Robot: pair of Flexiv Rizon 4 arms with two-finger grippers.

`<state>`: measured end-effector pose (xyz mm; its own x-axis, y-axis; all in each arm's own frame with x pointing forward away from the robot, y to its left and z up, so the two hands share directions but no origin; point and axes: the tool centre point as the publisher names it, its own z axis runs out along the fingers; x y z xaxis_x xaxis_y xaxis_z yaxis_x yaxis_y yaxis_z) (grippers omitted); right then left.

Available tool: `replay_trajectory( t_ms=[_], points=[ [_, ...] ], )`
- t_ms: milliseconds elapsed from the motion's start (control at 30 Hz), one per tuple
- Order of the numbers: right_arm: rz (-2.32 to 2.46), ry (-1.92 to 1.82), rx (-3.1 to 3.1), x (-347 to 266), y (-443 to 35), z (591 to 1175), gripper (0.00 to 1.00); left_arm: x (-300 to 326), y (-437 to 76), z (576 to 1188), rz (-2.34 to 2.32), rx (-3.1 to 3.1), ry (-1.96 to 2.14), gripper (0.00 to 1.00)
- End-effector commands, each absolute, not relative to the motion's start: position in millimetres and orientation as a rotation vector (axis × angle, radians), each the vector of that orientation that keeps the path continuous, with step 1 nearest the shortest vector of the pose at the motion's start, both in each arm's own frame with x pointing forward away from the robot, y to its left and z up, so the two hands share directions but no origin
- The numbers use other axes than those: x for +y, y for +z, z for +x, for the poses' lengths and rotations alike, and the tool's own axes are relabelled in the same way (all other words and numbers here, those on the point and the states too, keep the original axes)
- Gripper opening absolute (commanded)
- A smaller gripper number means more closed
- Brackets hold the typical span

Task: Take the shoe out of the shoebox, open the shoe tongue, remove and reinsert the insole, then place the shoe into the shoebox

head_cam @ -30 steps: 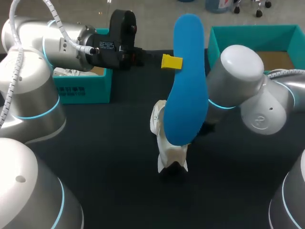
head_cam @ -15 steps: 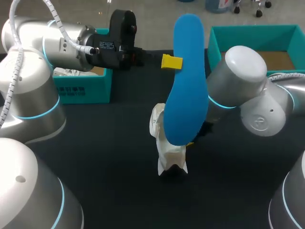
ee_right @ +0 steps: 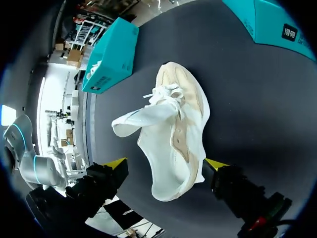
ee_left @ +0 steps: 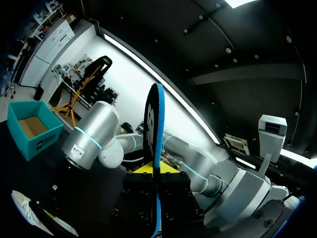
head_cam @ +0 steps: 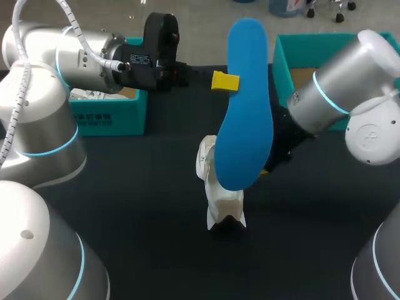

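My left gripper [head_cam: 225,81] is shut on a blue insole [head_cam: 245,106] and holds it high above the table; in the left wrist view the insole [ee_left: 156,129] stands edge-on between the yellow tips [ee_left: 154,168]. The white and cream shoe [head_cam: 220,195] lies on the black table under it. In the right wrist view the shoe [ee_right: 176,131] has its tongue folded out to one side, and its heel lies between the wide-apart fingers of my open right gripper [ee_right: 166,166]. In the head view my right gripper [head_cam: 269,164] is mostly hidden behind the insole.
A teal shoebox [head_cam: 337,53] stands open at the back right, just behind my right arm. A second teal box [head_cam: 109,115] sits at the back left under my left arm. Both boxes [ee_right: 111,54] show beyond the shoe's toe in the right wrist view.
My right gripper has opened and let go of the shoe, and the right arm has drawn back toward the right. The left arm and insole have not moved.
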<state>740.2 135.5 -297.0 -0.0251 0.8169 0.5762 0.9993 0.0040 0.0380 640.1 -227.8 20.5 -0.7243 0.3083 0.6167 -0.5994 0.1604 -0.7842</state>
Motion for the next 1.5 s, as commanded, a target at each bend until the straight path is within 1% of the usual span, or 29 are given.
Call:
replay_trajectory(
  t_ms=[33, 333, 467, 633, 800, 1200, 1500],
  points=[
    [-1.866, -0.658, -1.888, 127.4, -290.6, 731.4, 1.00, -228.3, 20.1, 639.5, 0.280, -1.741, 1.652, 0.00],
    [-1.850, -0.684, -1.852, 123.5, -287.4, 736.5, 1.00, -228.3, 20.1, 639.5, 0.280, -1.741, 1.652, 0.00],
    [-1.791, -0.792, -1.696, 102.5, -263.7, 750.8, 1.00, -228.3, 20.1, 639.5, 0.280, -1.741, 1.652, 0.00],
    [-1.734, -0.852, -1.674, 78.4, -237.4, 762.0, 1.00, -228.3, 20.1, 639.5, 0.280, -1.741, 1.652, 0.00],
    [-1.628, -0.912, -1.576, 58.4, -205.0, 764.5, 1.00, -228.3, 20.1, 639.5, 0.280, -1.741, 1.652, 0.00],
    [-1.542, -1.073, -1.421, 25.2, -145.2, 770.6, 1.00, -228.3, 20.1, 639.5, 0.280, -1.741, 1.652, 0.00],
    [-1.545, -1.070, -1.443, 25.3, -141.9, 771.2, 1.00, -228.3, 20.1, 639.5, 0.280, -1.741, 1.652, 0.00]
  ],
)
